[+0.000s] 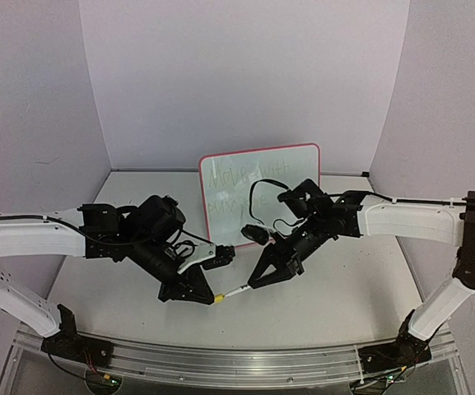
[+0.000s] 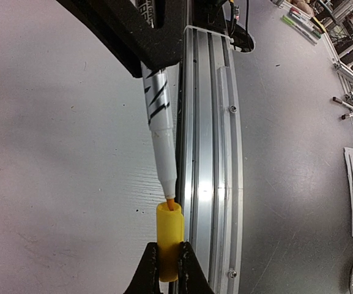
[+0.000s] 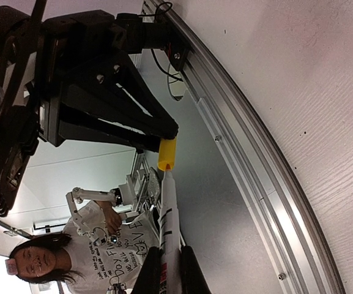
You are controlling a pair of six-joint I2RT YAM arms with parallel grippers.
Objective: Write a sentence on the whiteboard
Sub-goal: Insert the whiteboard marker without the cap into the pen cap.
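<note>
Left end effector (image 2: 169,251) pinches the cap (image 2: 170,226), right end effector (image 3: 170,257) pinches the marker (image 3: 169,208), whiteboard (image 1: 299,169) upright behind them; a skewed push could crush the tip (image 2: 170,202) on the cap's rim.

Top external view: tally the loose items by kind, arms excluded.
whiteboard: 1
marker: 1
yellow cap: 1
Total: 3
</note>
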